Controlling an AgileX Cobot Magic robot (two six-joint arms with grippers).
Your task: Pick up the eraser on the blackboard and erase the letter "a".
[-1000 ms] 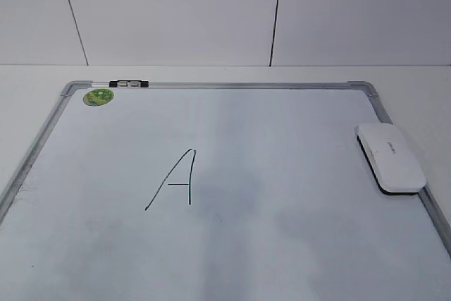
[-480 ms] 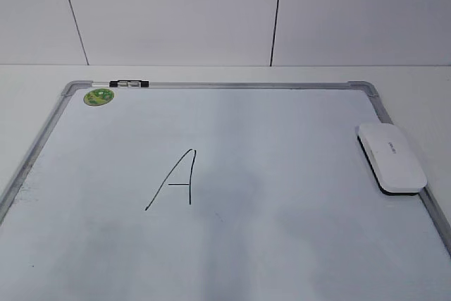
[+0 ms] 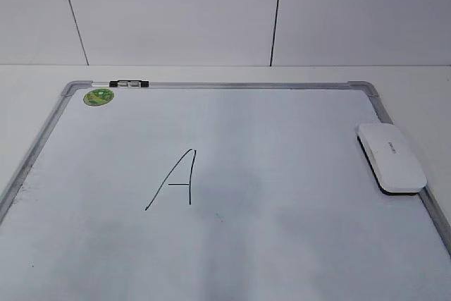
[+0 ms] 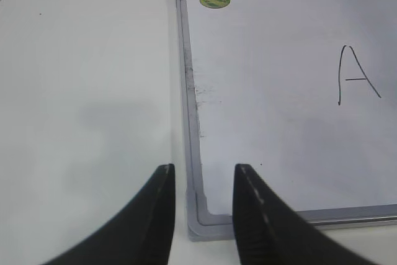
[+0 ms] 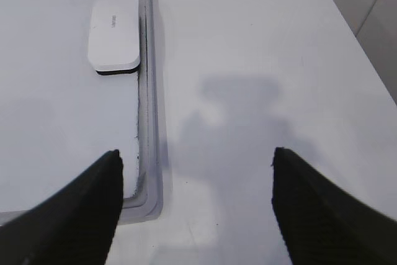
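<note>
One green sticker at blackboard corner.

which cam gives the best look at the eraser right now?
Exterior view: the eraser is whole and unobstructed at the board's right edge, with its black pad visible. The right wrist view also shows it whole but farther off. The left wrist view misses it entirely.

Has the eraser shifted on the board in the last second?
No. The eraser lies in the same place against the board's right frame, the same way off from the top right corner as before. Neither pincer has reached it.
</note>
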